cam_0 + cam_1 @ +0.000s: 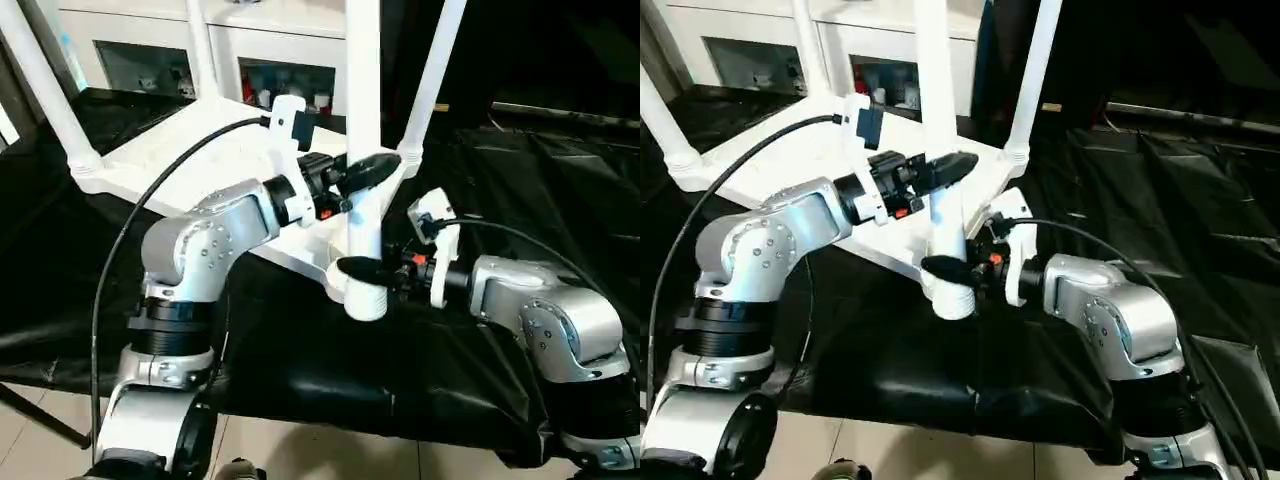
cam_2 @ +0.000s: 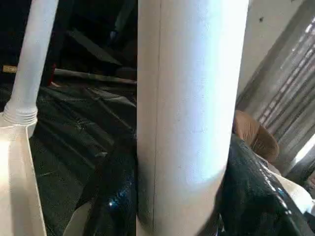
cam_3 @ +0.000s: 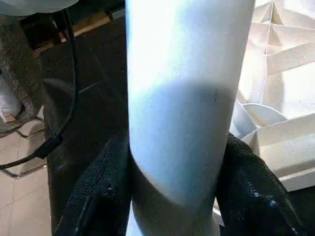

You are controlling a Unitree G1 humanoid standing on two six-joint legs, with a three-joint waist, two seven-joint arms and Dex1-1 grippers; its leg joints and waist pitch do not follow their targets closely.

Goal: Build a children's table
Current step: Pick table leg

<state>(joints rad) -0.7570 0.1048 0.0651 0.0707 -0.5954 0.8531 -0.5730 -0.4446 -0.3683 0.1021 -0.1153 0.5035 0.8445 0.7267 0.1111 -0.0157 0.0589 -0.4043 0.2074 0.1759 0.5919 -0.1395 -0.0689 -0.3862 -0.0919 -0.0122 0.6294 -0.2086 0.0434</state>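
A: Left eye view first, starting at the left. What stands around the near leg (image 1: 362, 120)?

B: Take that near leg as the landmark. Far to its left rises another leg (image 1: 45, 85), seated in a corner socket of the table top (image 1: 200, 165), which lies upside down on a black sheet (image 1: 300, 370). A third leg (image 1: 202, 50) stands behind and left of the landmark, at the far side of the top. The left arm (image 1: 215, 235) reaches in from the left.

A: And its claw?

B: The left gripper (image 1: 365, 170) has its two black fingers (image 2: 110, 196) pressed on either side of the near leg, partway up the tube. The left wrist view shows the tube sitting tight between them, so it is clamped on the leg.

A: Where is the leg's foot end?

B: Its lower end hangs free in the air, upright.

A: Right of the landmark?

B: The right gripper (image 1: 365, 270) grips the same leg lower down, just above its lower end, fingers (image 3: 103, 196) touching both sides of the tube in the right wrist view. The right arm (image 1: 540, 310) comes in from the right. A fourth leg (image 1: 435, 80) stands behind and right, in the far corner. A white cabinet (image 1: 270, 60) with glass fronts stands beyond the table top.
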